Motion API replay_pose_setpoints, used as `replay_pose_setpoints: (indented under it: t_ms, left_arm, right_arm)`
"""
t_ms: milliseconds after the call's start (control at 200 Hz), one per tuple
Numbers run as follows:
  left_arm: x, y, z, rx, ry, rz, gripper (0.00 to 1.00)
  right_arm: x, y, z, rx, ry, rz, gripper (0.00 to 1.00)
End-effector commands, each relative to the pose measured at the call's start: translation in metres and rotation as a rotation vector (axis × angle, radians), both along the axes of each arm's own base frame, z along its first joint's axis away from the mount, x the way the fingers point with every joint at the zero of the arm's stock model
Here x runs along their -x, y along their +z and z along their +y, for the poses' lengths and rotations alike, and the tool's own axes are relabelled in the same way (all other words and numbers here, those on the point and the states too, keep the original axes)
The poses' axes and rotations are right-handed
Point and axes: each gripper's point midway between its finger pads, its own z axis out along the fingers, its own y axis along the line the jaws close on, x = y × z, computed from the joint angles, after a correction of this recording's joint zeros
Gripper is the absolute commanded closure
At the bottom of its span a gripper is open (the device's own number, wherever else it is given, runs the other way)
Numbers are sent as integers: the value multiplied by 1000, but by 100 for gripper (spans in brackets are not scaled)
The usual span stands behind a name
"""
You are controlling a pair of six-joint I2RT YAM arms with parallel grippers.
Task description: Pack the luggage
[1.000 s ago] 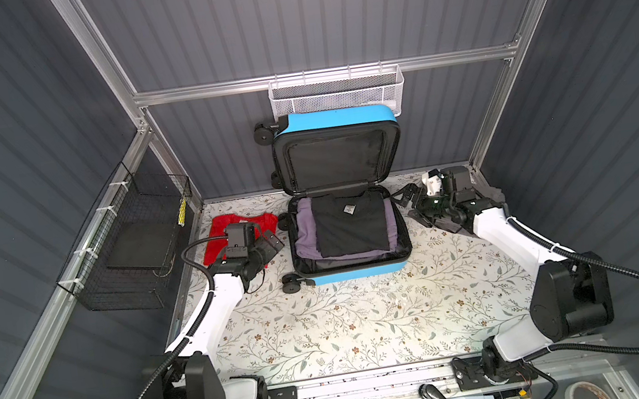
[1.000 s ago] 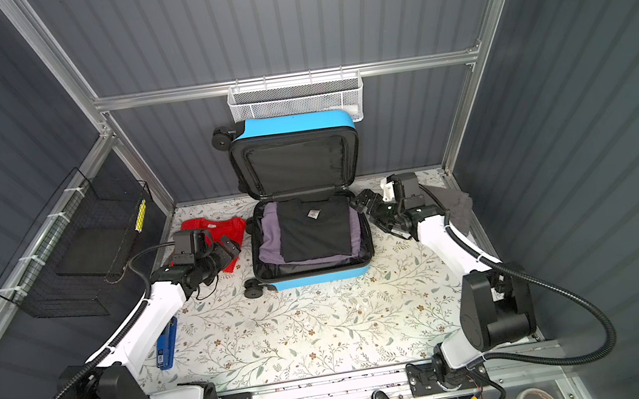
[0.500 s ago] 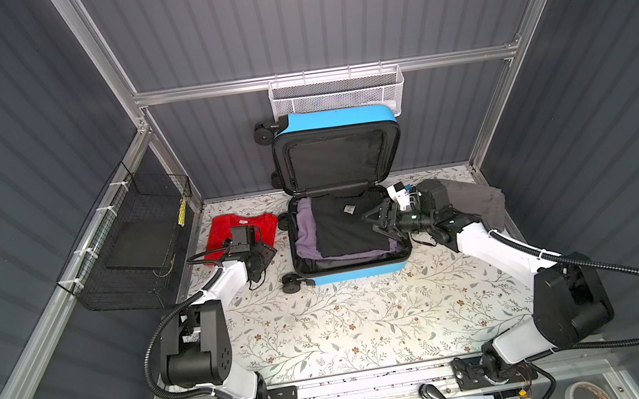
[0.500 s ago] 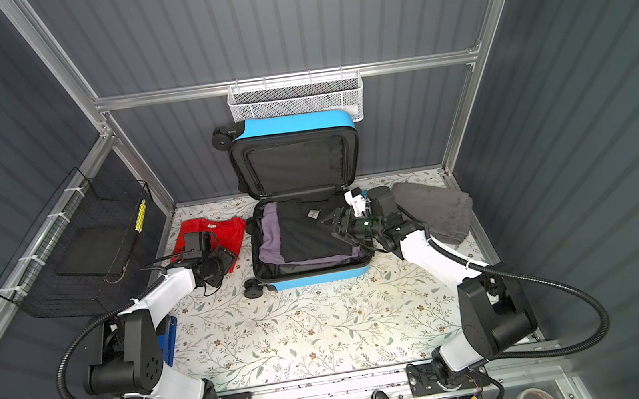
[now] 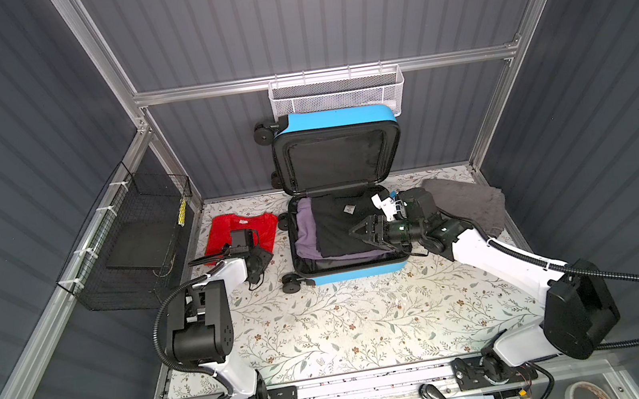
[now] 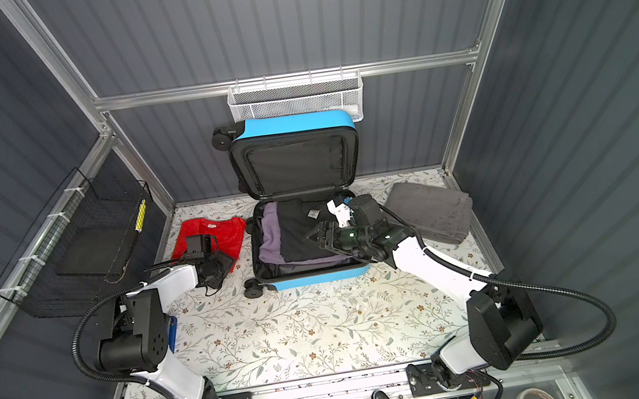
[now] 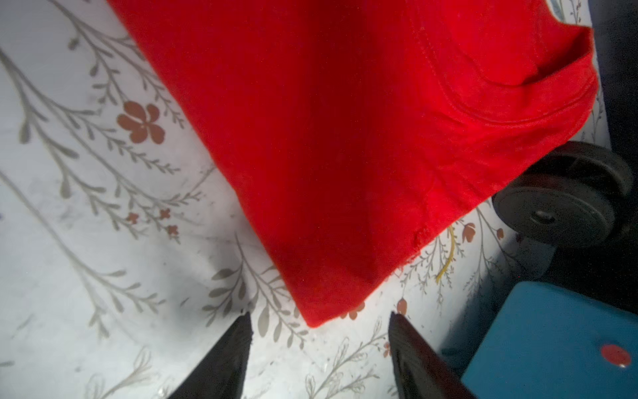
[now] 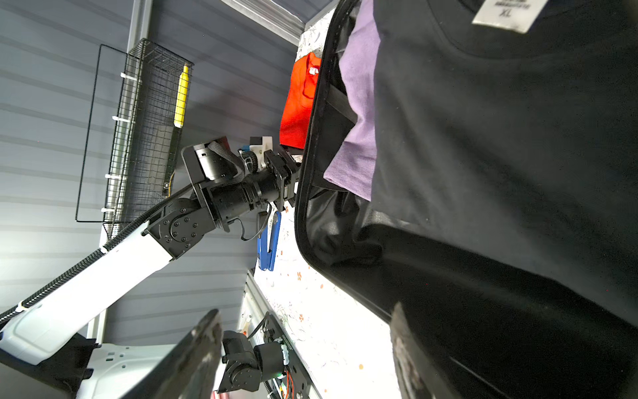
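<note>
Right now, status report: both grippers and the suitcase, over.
Left gripper open at red shirt corner, empty. Right gripper open over black shirt in luggage. Luggage open, lid up. Grey towel outside.

"XL", seemingly, on white neck label (image 8: 507,13) of black shirt (image 8: 500,145); line above illegible

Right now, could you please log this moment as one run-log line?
luggage open, black shirt on top | left gripper open, at red shirt corner | right gripper open, over black shirt

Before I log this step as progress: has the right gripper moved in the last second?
Yes: the right gripper went leftward, from right of the luggage to over the black shirt inside it.
</note>
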Motion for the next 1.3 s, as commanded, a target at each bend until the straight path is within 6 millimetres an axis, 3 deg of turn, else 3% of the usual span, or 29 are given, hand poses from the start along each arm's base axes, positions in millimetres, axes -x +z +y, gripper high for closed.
replay_pose_setpoints:
  t_ms: [0, 290, 540, 855, 1031, 1291]
  left_arm:
    - [-8, -8, 2, 10, 2, -2, 39]
    - [-25, -20, 3, 9, -9, -13, 61]
    - [-24, -9, 1, 4, -37, -46, 100]
    - [12, 25, 0, 34, -14, -85, 100]
    - [29, 43, -2, 62, -4, -120, 100]
    - [30, 76, -6, 93, -4, -184, 100]
  right_arm:
    - [-2, 7, 3, 18, 2, -26, 24]
    - [1, -7, 2, 51, -6, -4, 26]
    - [5, -16, 9, 85, 8, 9, 27]
    - [20, -22, 56, 108, 105, 29, 27]
    - [31, -30, 101, 84, 163, 70, 27]
    - [38, -37, 176, -2, 185, 208, 29]
